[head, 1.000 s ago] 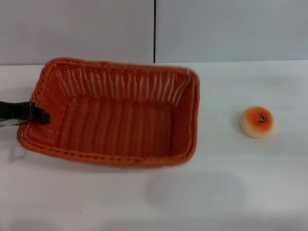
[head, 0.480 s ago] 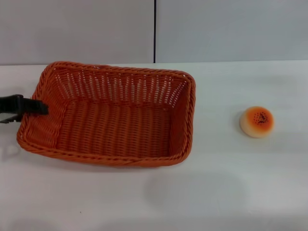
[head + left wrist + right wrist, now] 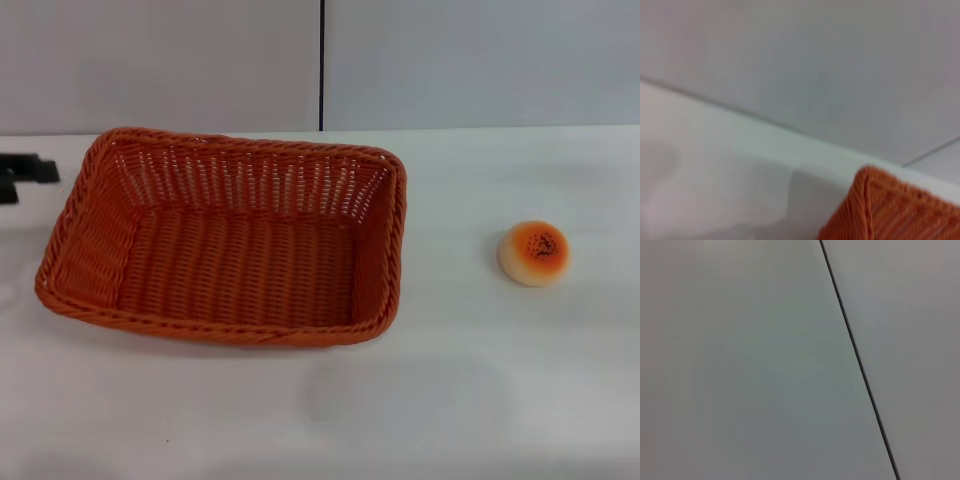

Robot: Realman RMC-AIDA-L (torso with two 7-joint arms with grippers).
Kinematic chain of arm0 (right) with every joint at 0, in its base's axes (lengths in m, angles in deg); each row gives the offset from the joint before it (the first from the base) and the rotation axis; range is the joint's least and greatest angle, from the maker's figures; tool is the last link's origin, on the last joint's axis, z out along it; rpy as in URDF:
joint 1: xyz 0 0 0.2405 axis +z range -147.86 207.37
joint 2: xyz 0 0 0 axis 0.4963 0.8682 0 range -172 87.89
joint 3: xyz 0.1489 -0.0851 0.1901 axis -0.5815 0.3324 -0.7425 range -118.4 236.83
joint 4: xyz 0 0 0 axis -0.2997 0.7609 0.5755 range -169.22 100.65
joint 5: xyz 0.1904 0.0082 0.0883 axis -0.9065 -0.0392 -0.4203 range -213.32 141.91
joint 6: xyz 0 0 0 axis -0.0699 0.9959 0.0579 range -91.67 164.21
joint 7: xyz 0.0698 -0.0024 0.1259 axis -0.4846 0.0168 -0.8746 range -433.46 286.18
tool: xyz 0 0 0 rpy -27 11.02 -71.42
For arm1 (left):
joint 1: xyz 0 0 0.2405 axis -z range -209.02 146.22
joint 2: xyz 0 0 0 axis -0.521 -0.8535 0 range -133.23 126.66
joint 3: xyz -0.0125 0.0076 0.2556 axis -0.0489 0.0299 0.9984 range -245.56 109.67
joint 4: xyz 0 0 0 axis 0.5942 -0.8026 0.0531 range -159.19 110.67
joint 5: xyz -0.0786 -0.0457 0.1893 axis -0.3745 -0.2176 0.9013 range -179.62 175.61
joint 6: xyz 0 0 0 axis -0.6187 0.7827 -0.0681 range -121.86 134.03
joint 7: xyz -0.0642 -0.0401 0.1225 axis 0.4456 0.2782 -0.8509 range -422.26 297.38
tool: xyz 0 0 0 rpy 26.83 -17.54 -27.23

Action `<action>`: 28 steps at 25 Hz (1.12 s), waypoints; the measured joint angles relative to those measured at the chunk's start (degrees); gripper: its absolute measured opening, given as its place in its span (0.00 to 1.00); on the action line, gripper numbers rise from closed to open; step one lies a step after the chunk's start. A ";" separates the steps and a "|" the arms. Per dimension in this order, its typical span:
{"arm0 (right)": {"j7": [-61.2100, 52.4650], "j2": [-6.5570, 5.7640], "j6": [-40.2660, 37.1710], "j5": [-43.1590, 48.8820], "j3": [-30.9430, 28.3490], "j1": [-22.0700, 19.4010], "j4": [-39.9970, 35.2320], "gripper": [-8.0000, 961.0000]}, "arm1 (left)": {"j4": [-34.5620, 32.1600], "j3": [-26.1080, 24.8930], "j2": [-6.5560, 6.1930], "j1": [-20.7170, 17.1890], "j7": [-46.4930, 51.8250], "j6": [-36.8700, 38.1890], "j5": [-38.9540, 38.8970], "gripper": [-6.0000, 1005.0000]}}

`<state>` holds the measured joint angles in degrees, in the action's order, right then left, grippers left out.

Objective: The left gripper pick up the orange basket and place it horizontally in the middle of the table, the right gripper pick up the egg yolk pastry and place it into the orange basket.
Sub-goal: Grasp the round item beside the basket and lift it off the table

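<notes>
While the orange basket [image 3: 225, 240] sits flat and empty on the white bench [image 3: 450, 400], long side running along the far edge and a bit toward the left edge, the left gripper [image 3: 25, 175] is just off its left end, not touching (can't tell if its fingers are apart or together). The egg yolk pastry [image 3: 534, 253] sits alone toward the right edge, well apart from the basket.

The white table [image 3: 500, 400] carries two things. The orange basket [image 3: 230, 240] lies flat at about nine o'clock from the table's middle, its long side running across. The egg yolk pastry [image 3: 534, 253] sits at three o'clock, well apart from it.
</notes>
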<state>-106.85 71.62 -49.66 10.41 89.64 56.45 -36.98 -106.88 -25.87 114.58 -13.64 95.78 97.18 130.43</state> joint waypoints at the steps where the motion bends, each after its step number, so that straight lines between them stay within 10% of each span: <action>1: -0.69 0.15 0.30 0.63 0.16 -0.56 -1.09 0.76 | 1.03 -2.95 0.06 -0.08 -4.14 -1.61 -1.95 0.67; 8: -21.34 2.37 9.46 14.75 0.30 -7.09 -21.97 0.76 | 8.08 -6.95 0.22 -2.10 -21.60 -8.98 -13.93 0.67; 15: -55.51 3.89 10.66 50.44 0.19 -9.22 -49.65 0.76 | 20.14 -7.60 0.42 -3.73 -43.20 -14.12 -27.24 0.67; 28: -96.76 -0.27 -11.31 97.39 0.16 5.16 -62.57 0.76 | 43.29 -7.62 0.54 -7.57 -85.56 -10.40 -54.70 0.67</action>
<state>-203.61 71.35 -60.97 107.80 89.80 61.61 -99.55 -63.59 -33.49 115.11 -21.21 10.22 86.78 75.73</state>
